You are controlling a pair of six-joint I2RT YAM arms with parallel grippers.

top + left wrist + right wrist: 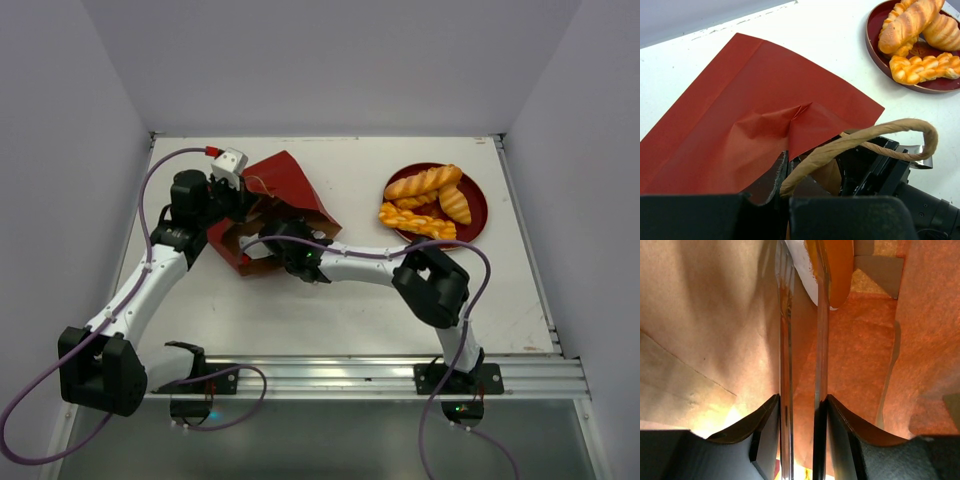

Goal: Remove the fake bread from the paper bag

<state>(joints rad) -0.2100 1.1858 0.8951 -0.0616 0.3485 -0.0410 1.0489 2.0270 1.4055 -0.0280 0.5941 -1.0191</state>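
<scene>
The paper bag [285,185] lies on its side, red outside [750,110] and brown inside [715,315]. My left gripper [240,205] is shut on the bag's rim [785,200], just beside a tan loop handle [880,132]. My right gripper [272,243] reaches into the bag's mouth. Its long fingers stand a little apart [801,260], with nothing clamped between them. A glossy orange piece of fake bread [840,275] lies deep in the bag at the fingertips; I cannot tell whether they touch it. Four more pastries [425,183] lie outside the bag.
Those pastries [910,25] rest on a round red plate [482,205] at the back right, whose rim [875,55] shows in the left wrist view. The right arm's elbow [435,280] hangs just in front of the plate. Walls close the table on three sides.
</scene>
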